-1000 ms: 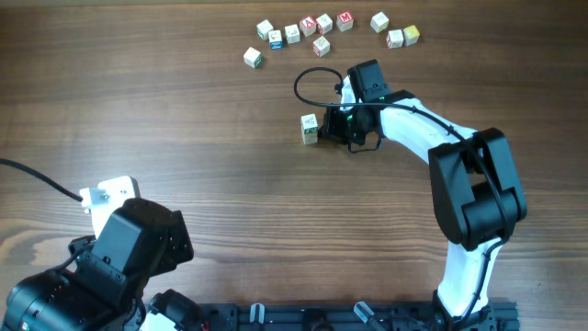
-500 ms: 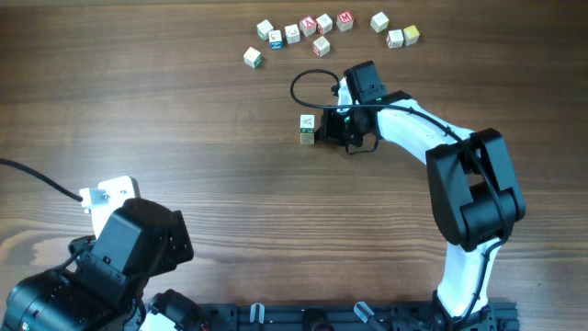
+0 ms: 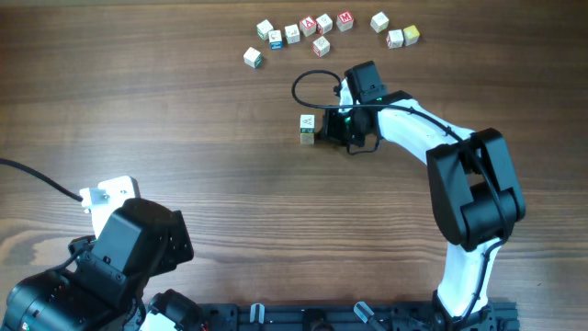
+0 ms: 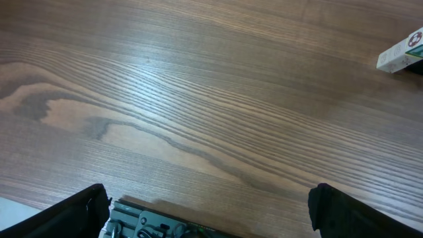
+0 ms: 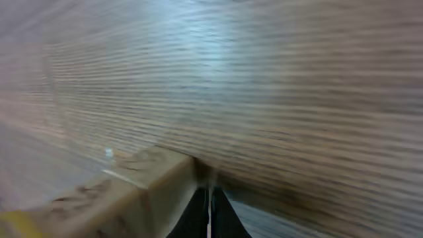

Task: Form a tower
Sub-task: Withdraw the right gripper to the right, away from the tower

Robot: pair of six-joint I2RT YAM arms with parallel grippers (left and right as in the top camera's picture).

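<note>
Tower: the tower [image 3: 307, 129] stands on the bench [image 3: 184, 119] near its middle, a narrow stack one cube wide
Right pincer: the right pincer [image 3: 323, 130] has its tips pressed together with nothing between them, just beside the tower's right side
Left pincer: the left pincer [image 4: 208, 201] has its fingers spread wide over bare wood at the near left, well apart from the tower
Around: loose cubes [image 3: 321, 45] lie scattered along the far edge; a black cable loop [image 3: 308, 83] curls between them and the tower
In the way: only the right arm [image 3: 413, 129], reaching in from the right
Count: one tower, eleven loose cubes, two arms
Right wrist only: blurred close view of the joined tips at a corner of the tower [image 5: 132, 198]
Overhead only: the cube row and the cable
</note>
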